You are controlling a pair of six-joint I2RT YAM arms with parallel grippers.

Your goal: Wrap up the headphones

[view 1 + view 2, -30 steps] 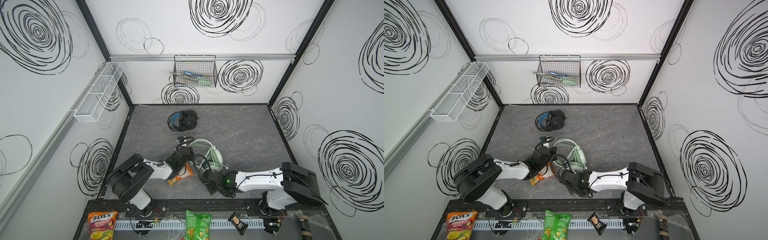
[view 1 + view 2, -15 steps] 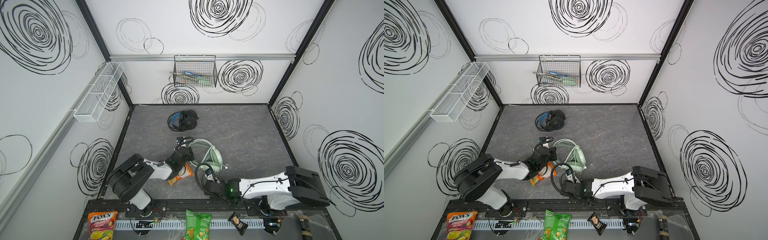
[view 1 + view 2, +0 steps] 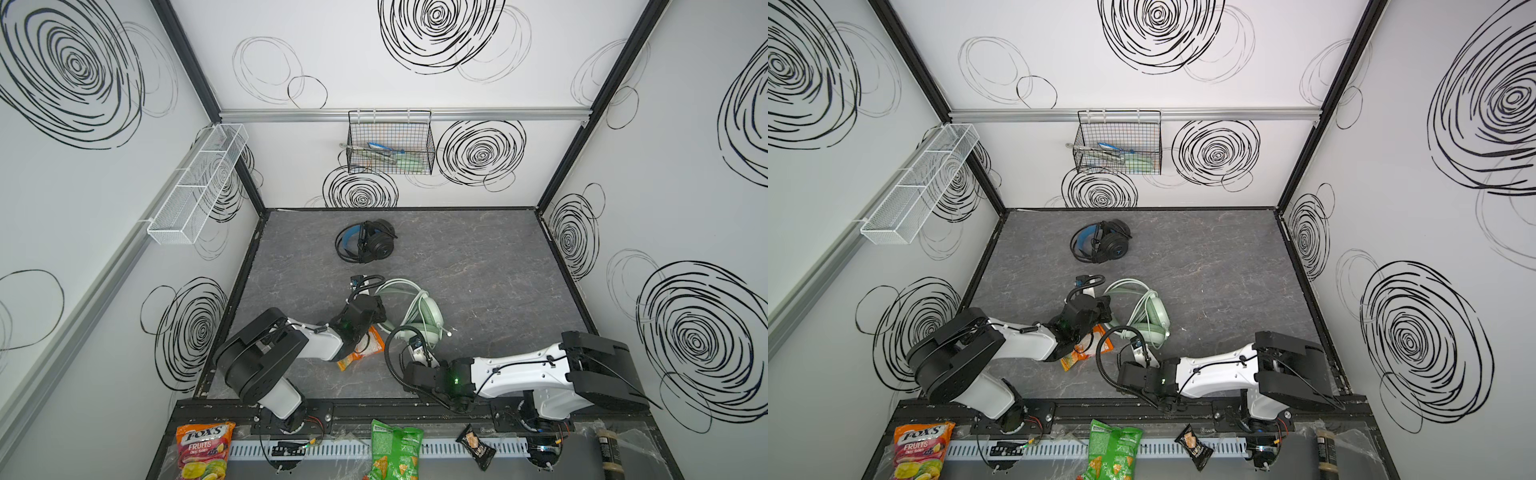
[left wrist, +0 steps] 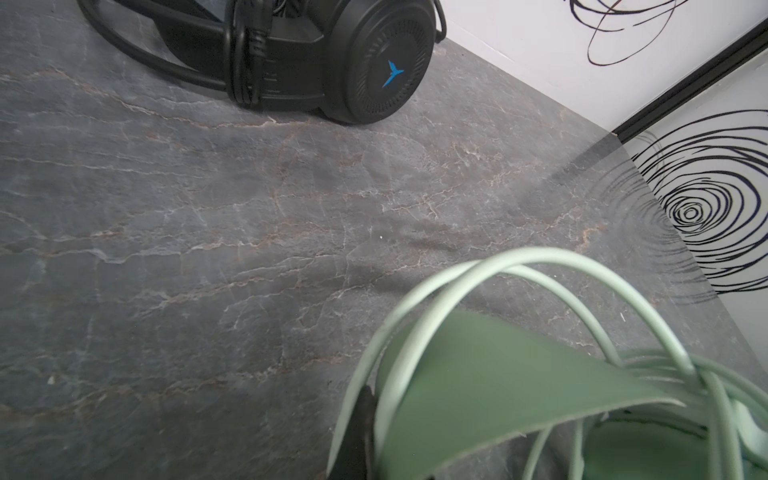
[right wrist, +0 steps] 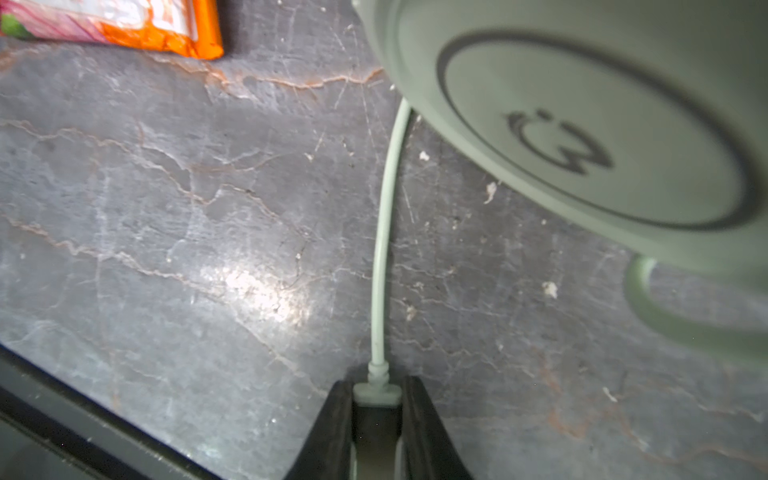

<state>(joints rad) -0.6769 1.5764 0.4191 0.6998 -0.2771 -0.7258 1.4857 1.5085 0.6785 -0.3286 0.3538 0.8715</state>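
winding the last free run of cable looks like the step in hand. the right claw (image 5: 377,400) is pinched narrow on the plug (image 5: 376,392) of the mint headset (image 3: 424,316), which lies near the middle of the worktop (image 3: 498,270), just right of the left claw (image 3: 374,307). that left claw is clamped tight on the headband (image 4: 490,374), where several cable loops already bunch. the cable (image 5: 384,232) runs slack from the plug to under the near earcup (image 5: 582,133). carry the plug up and over the band in 1 smooth arc with light tension, letting the left claw anchor the headset. too hard a pull could drag the headset or slip the plug. steer clear of the orange snack packet (image 3: 361,353) at near left. the black headset (image 3: 368,245) sits well apart toward the far wall, its cable seemingly wound round its band.
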